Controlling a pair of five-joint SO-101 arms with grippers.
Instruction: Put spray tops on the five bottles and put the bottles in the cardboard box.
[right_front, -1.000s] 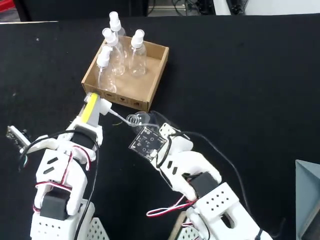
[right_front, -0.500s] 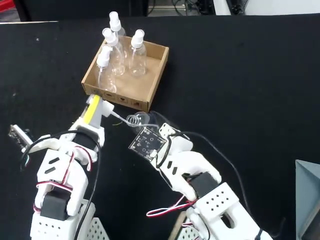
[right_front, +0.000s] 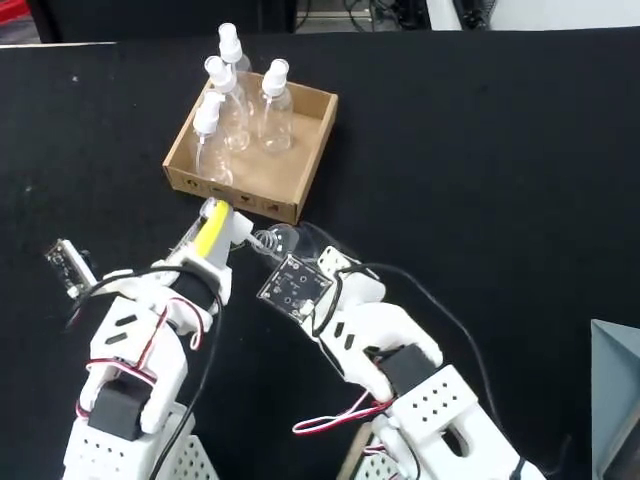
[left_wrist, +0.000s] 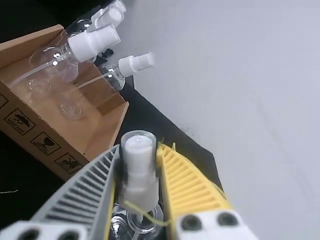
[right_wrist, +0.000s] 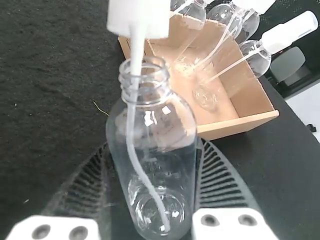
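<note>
A clear open bottle (right_wrist: 150, 125) lies tilted in my right gripper (right_wrist: 152, 147), which is shut on its body; in the high view this bottle (right_front: 283, 238) sits just in front of the cardboard box (right_front: 312, 160). My left gripper (left_wrist: 138, 150) is shut on a white spray top (left_wrist: 136, 187). The spray top (right_wrist: 139, 17) hangs close above the bottle's neck, with its thin tube running down inside to the bottom. From above, the left gripper (right_front: 222, 222) is close beside the bottle's mouth. Several capped bottles (right_front: 275, 105) stand in the box.
The box's front wall (left_wrist: 60, 145) is right behind the two grippers. A grey object (right_front: 615, 390) stands at the table's right edge. Black cloth lies bare to the right of the box.
My left arm has swung right and brought the spray top from beside the box front up to the bottle's mouth. The right arm and bottle have stayed put.
</note>
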